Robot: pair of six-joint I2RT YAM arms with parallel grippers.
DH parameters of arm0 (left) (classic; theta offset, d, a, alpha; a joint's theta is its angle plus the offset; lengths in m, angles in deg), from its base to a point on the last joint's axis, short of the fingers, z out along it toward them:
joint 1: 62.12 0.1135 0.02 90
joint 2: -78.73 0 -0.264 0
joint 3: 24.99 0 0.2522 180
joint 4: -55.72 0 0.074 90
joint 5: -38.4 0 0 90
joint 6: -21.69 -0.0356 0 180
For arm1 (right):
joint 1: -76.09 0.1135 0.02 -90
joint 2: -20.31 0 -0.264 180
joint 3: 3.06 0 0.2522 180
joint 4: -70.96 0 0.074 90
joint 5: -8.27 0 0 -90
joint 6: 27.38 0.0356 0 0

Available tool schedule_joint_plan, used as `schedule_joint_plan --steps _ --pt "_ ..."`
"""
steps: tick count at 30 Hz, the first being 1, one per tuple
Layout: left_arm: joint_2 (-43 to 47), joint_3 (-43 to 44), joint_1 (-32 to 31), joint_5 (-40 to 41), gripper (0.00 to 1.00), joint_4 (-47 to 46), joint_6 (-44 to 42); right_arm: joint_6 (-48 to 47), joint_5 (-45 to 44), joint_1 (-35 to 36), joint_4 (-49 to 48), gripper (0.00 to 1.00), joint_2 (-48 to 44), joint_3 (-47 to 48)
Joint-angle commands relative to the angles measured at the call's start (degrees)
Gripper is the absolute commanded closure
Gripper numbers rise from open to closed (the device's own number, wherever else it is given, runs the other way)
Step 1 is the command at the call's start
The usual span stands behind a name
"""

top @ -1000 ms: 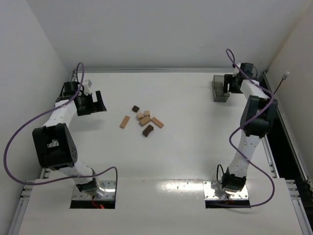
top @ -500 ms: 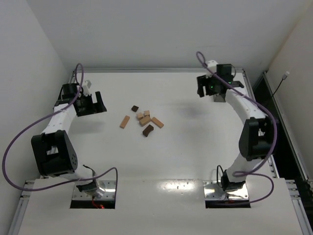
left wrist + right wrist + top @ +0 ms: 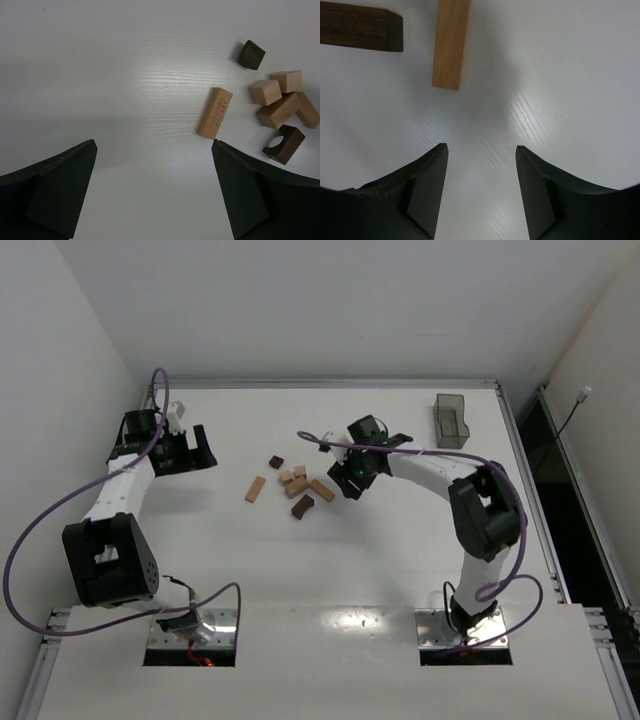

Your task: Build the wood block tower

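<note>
Seven wood blocks [image 3: 291, 485] lie loose in one cluster left of centre on the surface [image 3: 400, 560] in the top view; no tower stands yet. Your right jaws hang just beside the cluster's right edge. Your left jaws sit well apart from it, out to its left, so the right arm is the nearer one. The grey tray [image 3: 452, 420] is far back on the right.

From the left wrist, the cluster lies ahead and to the right of the jaws, which are spread wide and hold nothing. The nearest piece, a light tan bar [image 3: 215, 112], runs roughly away from the camera, tilted a little.

From the right wrist, the jaws stand apart with only bare surface between them. A second tan bar [image 3: 451, 42] lies just ahead and slightly left of the gap, its long axis pointing nearly straight away and its end face toward the jaws. A dark brown piece [image 3: 360, 32] lies further left, crosswise. By my judgement you need a small shift left and forward, after which the jaws would close across the bar's narrow width.
</note>
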Motion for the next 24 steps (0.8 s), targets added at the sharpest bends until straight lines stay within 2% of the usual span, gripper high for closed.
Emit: schedule_joint_plan --steps 1,16,24 --pt "1.42 -0.24 0.11 -0.62 0.0 -1.12 -0.37 -2.25 -0.41 2.77 -0.99 0.47 2.66 3.09" --pt "-0.78 0.91 0.11 -0.1 0.0 -0.59 -0.38 -1.1 -7.44 7.79 -3.54 0.45 12.51 12.4" --pt "-1.4 0.91 0.11 0.43 0.0 -0.59 -0.38 -0.05 -6.92 7.79 -1.52 0.45 17.27 16.53"
